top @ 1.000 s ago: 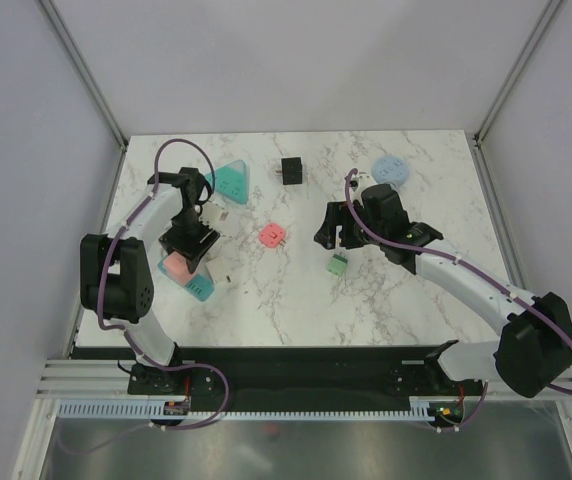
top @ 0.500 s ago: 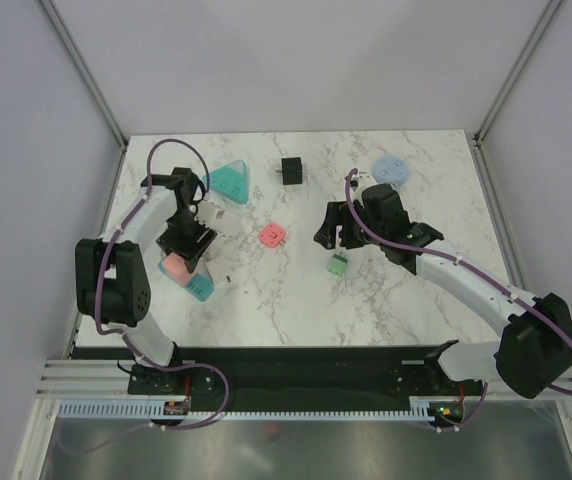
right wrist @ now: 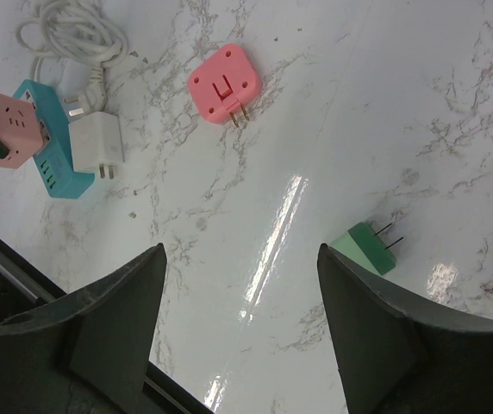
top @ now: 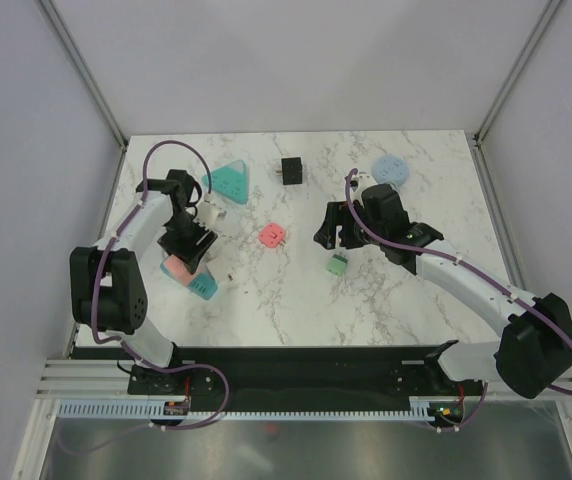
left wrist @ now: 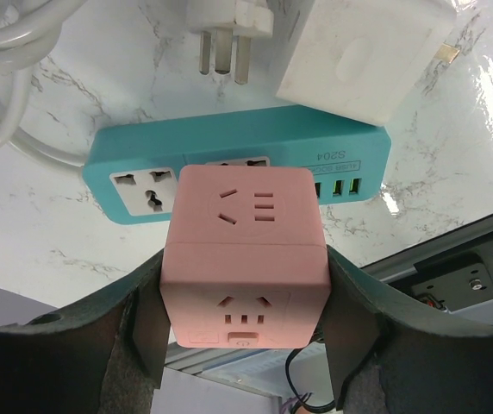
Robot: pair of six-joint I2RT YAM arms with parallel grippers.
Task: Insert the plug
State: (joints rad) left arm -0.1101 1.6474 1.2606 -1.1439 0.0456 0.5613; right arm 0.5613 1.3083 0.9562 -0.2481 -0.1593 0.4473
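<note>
My left gripper (left wrist: 245, 297) is shut on a pink cube socket (left wrist: 245, 250), one finger on each side. It holds the cube just above a teal power strip (left wrist: 143, 164). In the top view the cube (top: 174, 267) and strip (top: 199, 286) lie at the left. A white adapter (left wrist: 367, 52) rests beside the strip, and a white pronged plug (left wrist: 221, 34) lies beside it. My right gripper (right wrist: 240, 276) is open and empty above the table. A green plug (right wrist: 367, 246) lies to its right and a pink plug (right wrist: 223, 84) lies farther off.
In the top view a teal triangular socket (top: 229, 182), a black cube (top: 291, 171) and a blue round socket (top: 390, 169) lie toward the back. A coiled white cable (right wrist: 65, 34) lies next to the power strip. The pink plug (top: 272, 236) and green plug (top: 337, 265) sit mid-table.
My left arm has shifted a little to the left, still holding the pink cube over the strip. My right arm has not moved.
</note>
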